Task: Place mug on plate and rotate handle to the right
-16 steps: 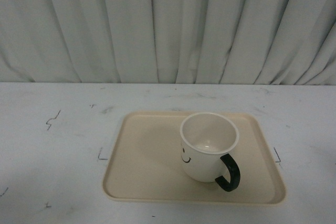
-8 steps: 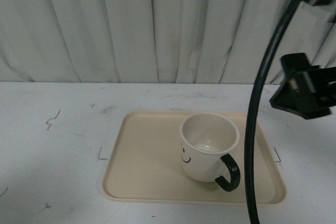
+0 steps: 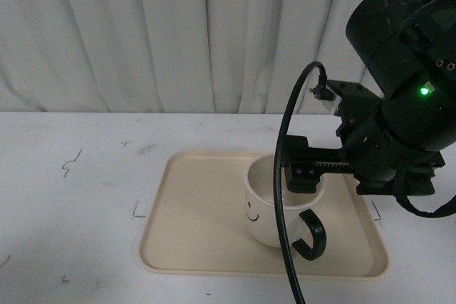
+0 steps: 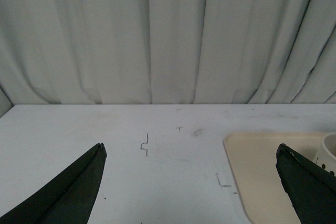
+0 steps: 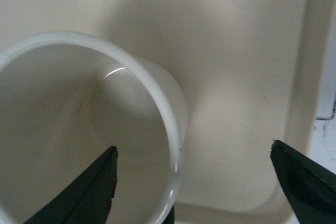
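The white mug (image 3: 265,210) stands upright on the right half of the beige plate (image 3: 192,226), its smiley face to the front left. Its black handle (image 3: 311,236) points to the front right. My right gripper (image 3: 306,176) hangs open just above the mug's right rim. In the right wrist view the right gripper (image 5: 193,153) straddles the mug's wall (image 5: 157,93): one finger (image 5: 89,192) over the opening, the other (image 5: 304,182) over the plate (image 5: 236,77). My left gripper (image 4: 190,148) is open and empty above the table, left of the plate (image 4: 262,166).
A white curtain (image 3: 178,33) hangs behind the white table (image 3: 71,197), which bears small black pen marks (image 3: 71,163). My right arm's black cable (image 3: 285,211) loops down in front of the mug. The right arm's body (image 3: 402,90) fills the upper right.
My right arm has come into the front view from the right and moved down over the mug. The mug and the plate have not moved.
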Motion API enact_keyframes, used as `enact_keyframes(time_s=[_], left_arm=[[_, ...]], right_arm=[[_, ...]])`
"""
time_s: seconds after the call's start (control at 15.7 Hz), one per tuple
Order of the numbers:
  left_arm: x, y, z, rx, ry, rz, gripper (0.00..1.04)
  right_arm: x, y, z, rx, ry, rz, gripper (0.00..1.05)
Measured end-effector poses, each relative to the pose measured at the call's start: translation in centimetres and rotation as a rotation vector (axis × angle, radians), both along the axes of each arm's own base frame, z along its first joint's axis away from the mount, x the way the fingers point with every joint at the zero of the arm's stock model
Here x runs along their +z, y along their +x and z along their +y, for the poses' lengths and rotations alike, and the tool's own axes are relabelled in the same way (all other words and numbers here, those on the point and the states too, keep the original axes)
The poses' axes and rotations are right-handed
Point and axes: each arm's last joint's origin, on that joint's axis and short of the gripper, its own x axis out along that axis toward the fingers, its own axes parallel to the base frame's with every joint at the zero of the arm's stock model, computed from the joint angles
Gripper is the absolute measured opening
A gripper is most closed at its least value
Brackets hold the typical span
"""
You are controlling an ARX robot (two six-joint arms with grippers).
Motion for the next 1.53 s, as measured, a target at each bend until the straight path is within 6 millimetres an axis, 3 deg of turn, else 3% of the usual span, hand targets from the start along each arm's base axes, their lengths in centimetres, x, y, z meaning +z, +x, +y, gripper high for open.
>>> enact_keyframes(time_s=[0.32, 0.51, 0.57, 0.83, 1.15, 1.28, 1.53], left_arm=[[0.0, 0.0, 0.0, 0.0, 0.0, 0.0, 0.98], [0.0, 0.0, 0.0, 0.0, 0.0, 0.0, 0.98], [0.0, 0.0, 0.0, 0.0, 0.0, 0.0, 0.98], [0.0, 0.0, 0.0, 0.0, 0.0, 0.0, 0.98], [0.0, 0.0, 0.0, 0.0, 0.0, 0.0, 0.98], [0.0, 0.0, 0.0, 0.0, 0.0, 0.0, 0.98], [0.0, 0.0, 0.0, 0.0, 0.0, 0.0, 0.98]], right_arm=[[-0.8, 0.2, 0.9, -0.019, -0.002, 0.032, 0.41], [0.3, 0.8, 0.7, 0.019, -0.061, 0.023, 0.08], [1.0, 1.3, 0.5, 0.064, -0.085, 0.015, 0.03], [3.8, 3.2, 0.3, 0.367, -0.146, -0.075, 0.03], [3.4, 3.3, 2.0, 0.865, -0.233, -0.095, 0.03], [3.9, 3.7, 2.9, 0.947, -0.245, -0.127, 0.03], [2.1, 4.4, 3.3, 0.986, -0.23, -0.074, 0.03]])
